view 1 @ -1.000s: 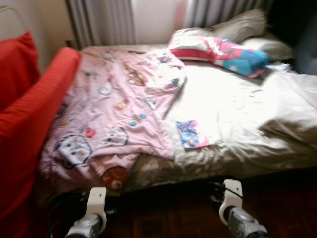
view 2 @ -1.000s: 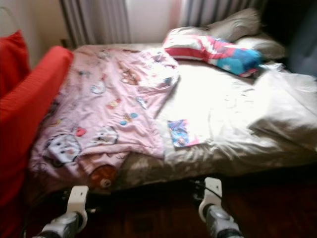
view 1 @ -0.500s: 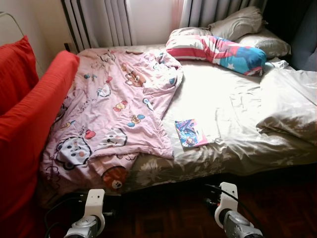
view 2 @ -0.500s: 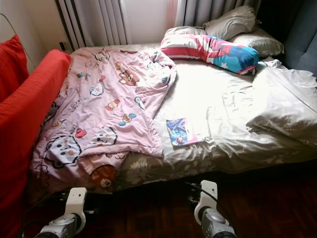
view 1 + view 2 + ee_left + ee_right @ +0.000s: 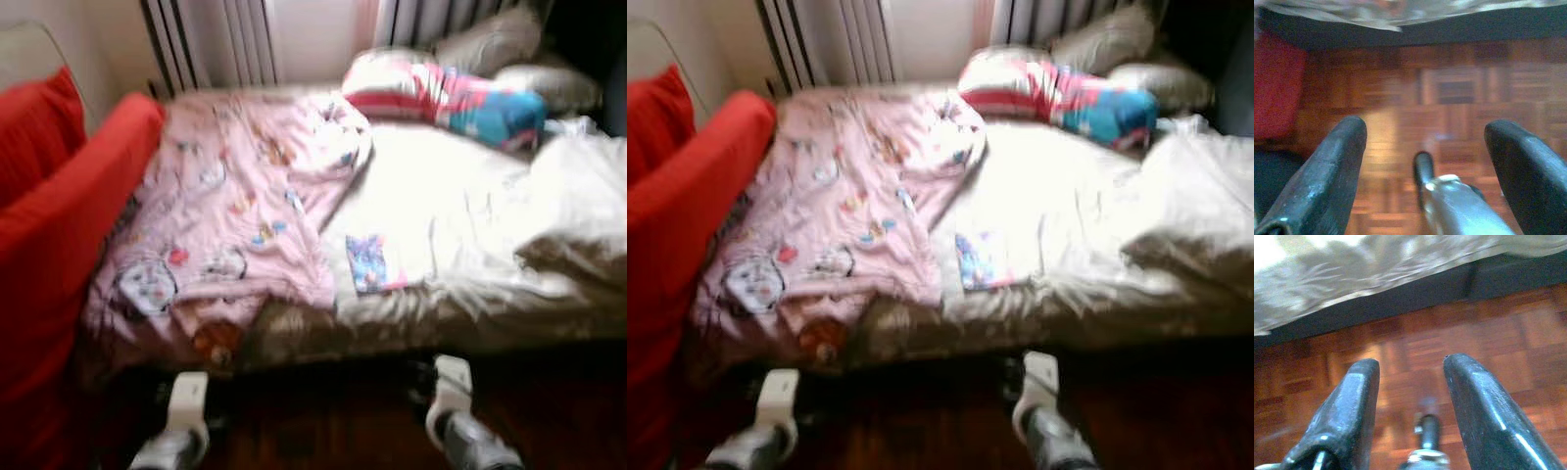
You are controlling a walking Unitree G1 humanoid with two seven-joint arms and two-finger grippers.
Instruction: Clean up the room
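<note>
- Presently, bed: pale sheet, rumpled; head views blurred.
- Pink blanket: cartoon-printed, spread over the bed's left half, its near edge hanging towards the floor.
- Booklet: small, colourful, lying flat on the sheet just beside the blanket's right edge, near the front of the bed.
- Striped pillow: red, white and blue, at the head of the bed; grey pillows behind it.
- Crumpled pale duvet: heaped on the bed's right side.
- Red sofa: along the bed's left side, touching the blanket.
- Curtains: striped, behind the bed.
- Parquet floor: reddish-brown wood.
- Left gripper: low over the floor before the bed, fingers spread wide, holding nothing.
- Right gripper: likewise over the floor near the bed's edge, fingers apart, empty.
</note>
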